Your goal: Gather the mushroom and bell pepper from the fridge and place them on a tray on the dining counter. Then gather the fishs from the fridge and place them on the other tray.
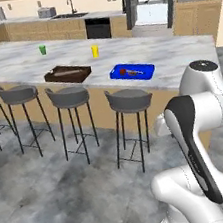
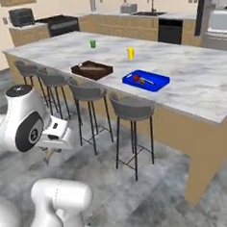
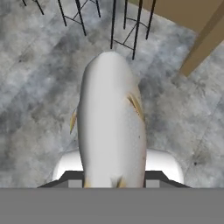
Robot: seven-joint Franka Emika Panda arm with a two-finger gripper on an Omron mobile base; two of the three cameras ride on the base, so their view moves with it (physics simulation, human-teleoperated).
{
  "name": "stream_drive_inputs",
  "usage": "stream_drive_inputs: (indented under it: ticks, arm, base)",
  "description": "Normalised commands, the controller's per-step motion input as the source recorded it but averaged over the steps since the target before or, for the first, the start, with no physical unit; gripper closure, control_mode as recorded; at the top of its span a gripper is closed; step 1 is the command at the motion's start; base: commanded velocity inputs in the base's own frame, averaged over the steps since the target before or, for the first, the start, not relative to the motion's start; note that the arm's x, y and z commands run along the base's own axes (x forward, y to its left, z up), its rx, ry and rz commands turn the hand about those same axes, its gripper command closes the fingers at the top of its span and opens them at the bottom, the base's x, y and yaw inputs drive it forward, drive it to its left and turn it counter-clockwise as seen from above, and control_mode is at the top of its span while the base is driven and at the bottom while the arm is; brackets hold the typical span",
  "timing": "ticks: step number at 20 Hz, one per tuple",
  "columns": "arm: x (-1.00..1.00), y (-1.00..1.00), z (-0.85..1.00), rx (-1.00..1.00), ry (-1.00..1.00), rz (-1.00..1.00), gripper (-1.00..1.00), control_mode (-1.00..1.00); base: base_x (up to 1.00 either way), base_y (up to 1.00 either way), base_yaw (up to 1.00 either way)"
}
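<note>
A plump silvery-grey fish (image 3: 111, 122) with small yellow fins sticks out of my gripper (image 3: 113, 177), which is shut on it above the grey floor. In the right base view the gripper (image 2: 50, 150) hangs low, in front of the stools. On the dining counter (image 1: 186, 57) the bright blue tray (image 1: 145, 73) holds the red bell pepper (image 1: 123, 72) and a small brown lump, the mushroom (image 1: 134, 72). The dark brown tray (image 1: 67, 73) stands to its left, and something pale and slim lies in it (image 2: 88, 66). The fridge (image 1: 150, 1) stands at the back.
Several grey stools (image 1: 128, 101) line the near side of the counter. A yellow cup (image 1: 95, 51) and a green cup (image 1: 42, 50) stand on the counter top. The counter's tan end panel (image 2: 205, 147) is to the right, with open floor before it.
</note>
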Motion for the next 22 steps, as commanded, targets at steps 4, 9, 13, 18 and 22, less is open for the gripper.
stream_drive_inputs:
  ticks: [4,9,13,18,22]
  arm:
    - [0.0,0.0,0.0,0.0,0.0,0.0,1.0,1.0]
    - [0.0,0.0,0.0,0.0,0.0,0.0,1.0,1.0]
    - [0.0,0.0,0.0,0.0,0.0,0.0,1.0,1.0]
    - [0.0,0.0,0.0,0.0,0.0,0.0,1.0,1.0]
    - [0.0,0.0,0.0,0.0,0.0,0.0,1.0,1.0]
  base:
    - [0.65,1.0,-0.53]
    - [0.5,1.0,-0.51]
    - [0.38,1.0,-0.48]
    - [0.32,1.0,-0.43]
    - [0.36,1.0,-0.35]
